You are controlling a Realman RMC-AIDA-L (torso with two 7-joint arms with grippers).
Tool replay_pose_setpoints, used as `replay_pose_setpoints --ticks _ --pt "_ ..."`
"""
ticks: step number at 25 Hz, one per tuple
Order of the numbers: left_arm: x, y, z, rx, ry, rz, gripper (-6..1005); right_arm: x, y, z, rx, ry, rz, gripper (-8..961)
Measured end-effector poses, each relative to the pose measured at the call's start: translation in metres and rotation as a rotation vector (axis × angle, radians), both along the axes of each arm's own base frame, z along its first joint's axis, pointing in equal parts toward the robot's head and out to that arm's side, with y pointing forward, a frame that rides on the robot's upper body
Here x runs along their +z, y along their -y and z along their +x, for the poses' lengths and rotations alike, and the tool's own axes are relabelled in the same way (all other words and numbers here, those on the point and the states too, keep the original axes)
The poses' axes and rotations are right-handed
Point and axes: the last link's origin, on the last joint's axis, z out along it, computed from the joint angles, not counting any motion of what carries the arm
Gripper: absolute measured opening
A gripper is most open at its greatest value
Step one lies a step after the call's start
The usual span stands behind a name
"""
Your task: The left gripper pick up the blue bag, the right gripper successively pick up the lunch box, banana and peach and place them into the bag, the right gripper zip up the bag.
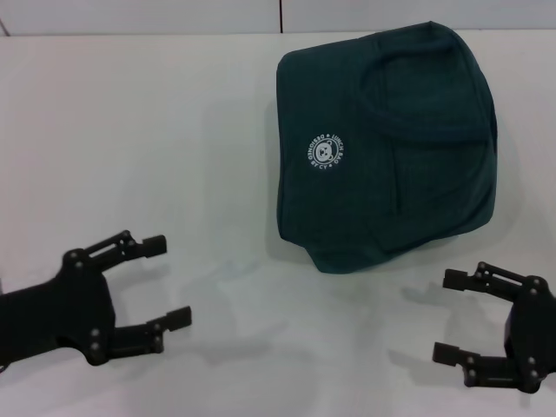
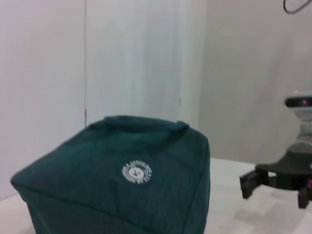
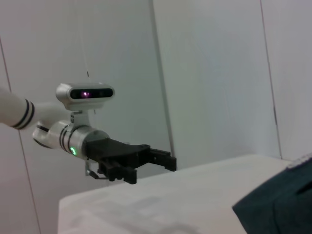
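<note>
The blue bag (image 1: 387, 143) lies on the white table at the back right, dark teal with a round white logo (image 1: 326, 154) facing up and a padded handle flat on top; it looks closed. It fills the lower part of the left wrist view (image 2: 117, 180), and a corner shows in the right wrist view (image 3: 280, 204). My left gripper (image 1: 172, 282) is open and empty at the front left, well apart from the bag. My right gripper (image 1: 449, 315) is open and empty at the front right, just in front of the bag. The lunch box, banana and peach are out of view.
The white table (image 1: 130, 130) runs to a pale wall at the back. The left wrist view shows the right gripper (image 2: 253, 183) farther off. The right wrist view shows the left gripper (image 3: 151, 161) across the table.
</note>
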Motion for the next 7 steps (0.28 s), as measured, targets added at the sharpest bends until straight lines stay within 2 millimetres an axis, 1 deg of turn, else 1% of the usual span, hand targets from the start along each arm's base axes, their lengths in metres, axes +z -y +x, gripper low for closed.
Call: replay_pose_setpoints --ticks 3,7 --pt "0.0049 0.0015 -0.0003 0.001 0.021 0.014 895 -0.0045 0.0011 -0.0043 0.006 -0.024 -0.022 855" --pt "0.0057 0.0028 -0.0012 0.004 0.022 0.016 895 -0.0076 0.0013 -0.0054 0.002 -0.035 -0.031 855"
